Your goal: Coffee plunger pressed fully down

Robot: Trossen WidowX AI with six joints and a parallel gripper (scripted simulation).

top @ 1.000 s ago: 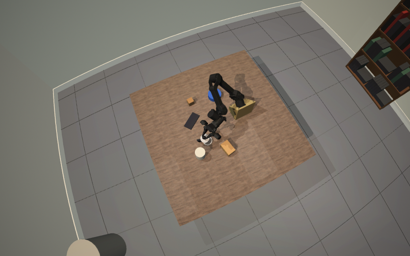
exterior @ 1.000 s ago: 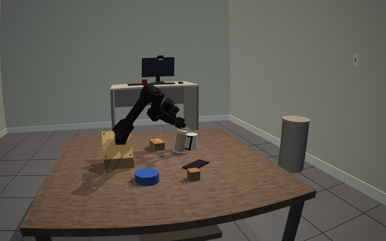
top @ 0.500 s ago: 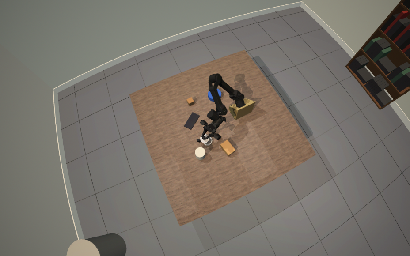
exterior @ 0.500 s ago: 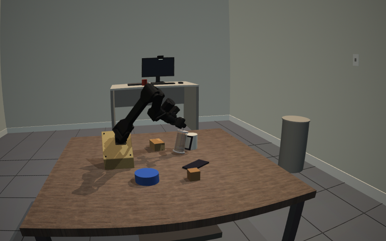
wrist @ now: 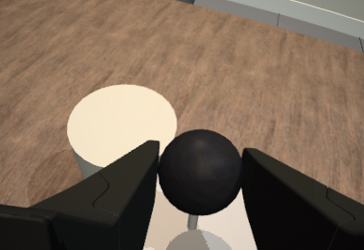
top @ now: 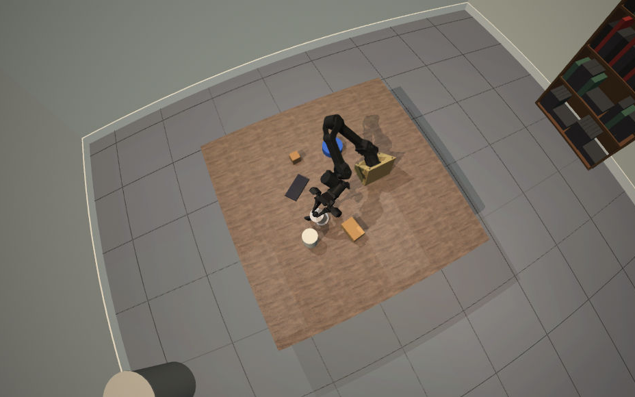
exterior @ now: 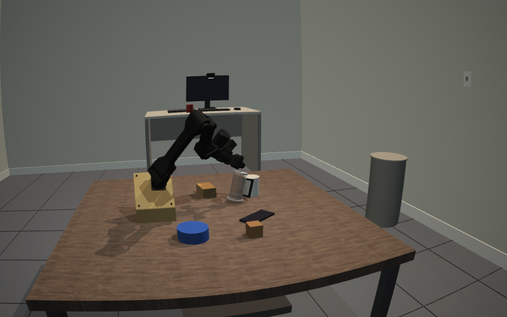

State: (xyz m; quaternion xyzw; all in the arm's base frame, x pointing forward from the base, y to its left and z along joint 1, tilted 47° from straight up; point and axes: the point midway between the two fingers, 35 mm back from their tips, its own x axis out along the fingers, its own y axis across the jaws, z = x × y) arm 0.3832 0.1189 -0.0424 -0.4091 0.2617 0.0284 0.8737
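The glass coffee press [exterior: 236, 186] [top: 321, 219] stands tipped a little on the wooden table [exterior: 306, 244]. My gripper [wrist: 200, 156] [exterior: 241, 164] [top: 316, 213] is shut on the knob, right above the press. The knob stands close above the press top in the exterior view.
A cream mug [wrist: 121, 124] [exterior: 253, 185] [top: 309, 237] stands just beyond the press. An orange box [exterior: 206, 189] [top: 353, 228], a dark flat slab [exterior: 257, 215] [top: 297, 187], a small brown cube [exterior: 254, 228] [top: 295, 157] and a blue disc [exterior: 192, 232] lie around. My base block [exterior: 154, 200] is left.
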